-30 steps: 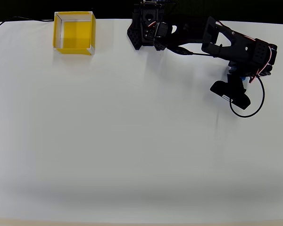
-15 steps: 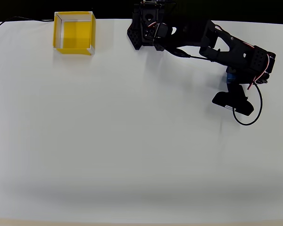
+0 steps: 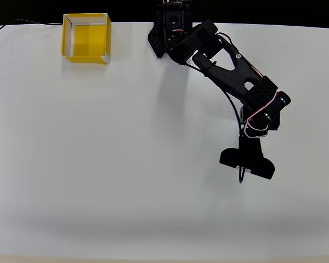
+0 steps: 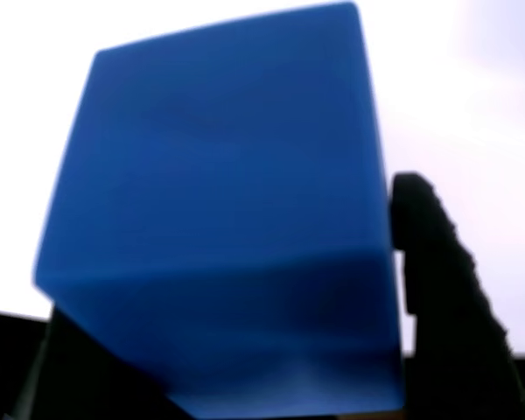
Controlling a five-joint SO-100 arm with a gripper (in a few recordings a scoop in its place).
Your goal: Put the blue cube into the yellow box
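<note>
My hand [image 4: 245, 350] pinches the cube [image 4: 219, 210], close up in the wrist view. Overhead, the box [image 3: 86, 38] sits at the worktop's [image 3: 126, 164] far left corner, well apart from my arm, nothing inside it.

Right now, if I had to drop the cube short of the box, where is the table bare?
Bare table runs from the yellow box at the top left down to the near edge, and across the middle to the arm. The strip right of the arm is also free. It is crowded only under the arm and gripper, which clamps the blue cube.
</note>
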